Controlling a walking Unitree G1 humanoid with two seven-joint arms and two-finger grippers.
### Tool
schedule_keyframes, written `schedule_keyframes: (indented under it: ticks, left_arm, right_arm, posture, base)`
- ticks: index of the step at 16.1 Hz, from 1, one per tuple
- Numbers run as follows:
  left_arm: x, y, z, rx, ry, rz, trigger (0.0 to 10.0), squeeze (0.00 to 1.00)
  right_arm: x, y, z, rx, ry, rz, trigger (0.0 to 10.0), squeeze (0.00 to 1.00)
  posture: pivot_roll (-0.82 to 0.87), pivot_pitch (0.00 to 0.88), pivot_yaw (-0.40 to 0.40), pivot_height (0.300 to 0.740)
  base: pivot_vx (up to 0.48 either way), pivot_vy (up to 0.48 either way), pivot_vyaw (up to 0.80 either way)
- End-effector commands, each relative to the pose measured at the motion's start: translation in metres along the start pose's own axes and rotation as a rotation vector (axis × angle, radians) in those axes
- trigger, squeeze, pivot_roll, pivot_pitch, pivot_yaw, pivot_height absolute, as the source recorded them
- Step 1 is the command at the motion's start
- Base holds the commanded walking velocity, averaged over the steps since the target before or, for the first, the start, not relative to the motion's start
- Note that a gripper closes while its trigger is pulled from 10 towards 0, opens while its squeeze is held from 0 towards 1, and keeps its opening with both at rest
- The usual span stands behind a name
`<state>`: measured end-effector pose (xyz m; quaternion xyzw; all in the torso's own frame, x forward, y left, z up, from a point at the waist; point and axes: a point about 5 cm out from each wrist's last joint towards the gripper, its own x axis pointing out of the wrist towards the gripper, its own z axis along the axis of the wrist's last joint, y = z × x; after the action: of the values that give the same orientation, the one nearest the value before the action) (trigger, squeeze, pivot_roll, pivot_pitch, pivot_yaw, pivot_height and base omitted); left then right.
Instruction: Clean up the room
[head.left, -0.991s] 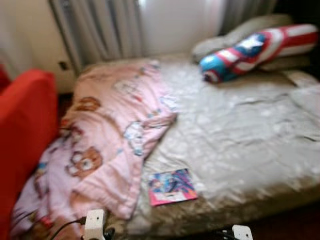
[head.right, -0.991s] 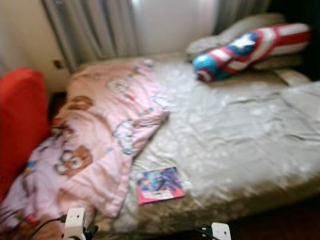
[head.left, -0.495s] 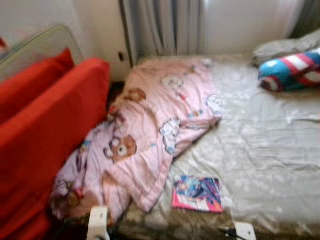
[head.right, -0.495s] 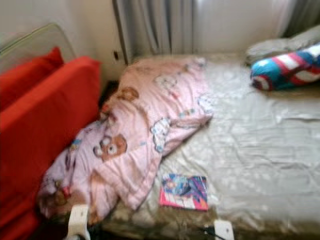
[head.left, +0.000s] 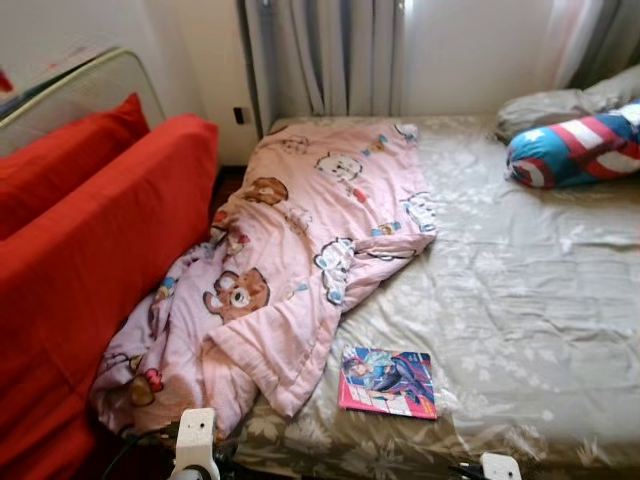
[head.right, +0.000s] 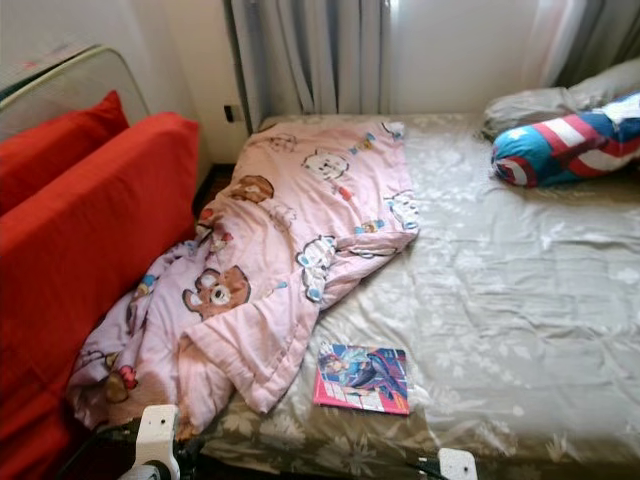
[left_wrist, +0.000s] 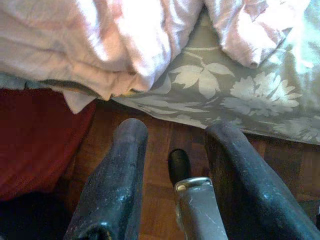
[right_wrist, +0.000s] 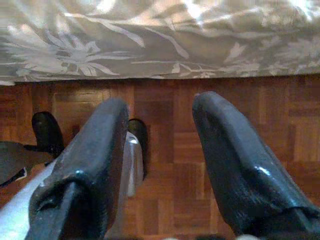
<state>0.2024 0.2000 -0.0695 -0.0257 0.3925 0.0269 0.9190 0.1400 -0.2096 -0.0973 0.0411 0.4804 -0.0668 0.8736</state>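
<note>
A pink blanket lies crumpled on the bed, its long axis running from the headboard-side curtains down toward the near edge beside the red sofa. A book lies flat just beside the blanket's near corner. Left gripper and right gripper hang below the bed's edge, jaws spread and holding nothing.

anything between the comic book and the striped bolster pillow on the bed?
Nothing: bare grey floral bedsheet runs from the colourful comic book up to the red, white and blue striped bolster pillow, seen in both eye views.

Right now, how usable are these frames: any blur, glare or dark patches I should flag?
Left eye view: sharp, with window glare washing out the top right behind the curtains; the book reads clearly. Right eye view: equally sharp, with soft sheen on the bedsheet. Left wrist view: the near fingers are soft and the lower left corner is dark. Right wrist view: evenly lit parquet floor.
</note>
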Motion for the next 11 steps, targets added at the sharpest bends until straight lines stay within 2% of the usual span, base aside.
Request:
schedule_keyframes:
  ticks: [1, 11]
  left_arm:
    - [-0.0010, 0.0021, -0.0032, 0.007, 0.013, -0.002, 10.0, 0.00]
    - [-0.0011, 0.0010, -0.0044, 0.009, 0.022, -0.011, 10.0, 0.00]
  right_arm:
    - [0.0007, 0.0045, 0.0003, 0.009, 0.000, 0.011, 10.0, 0.00]
    - [0.0010, 0.0033, 0.0035, 0.010, -0.015, 0.009, 10.0, 0.00]
  posture:
    - [-0.07, 0.018, 0.049, 0.740]
    - [-0.08, 0.000, 0.049, 0.740]
  base:
    - [0.000, 0.000, 0.00]
    - [0.000, 0.000, 0.00]
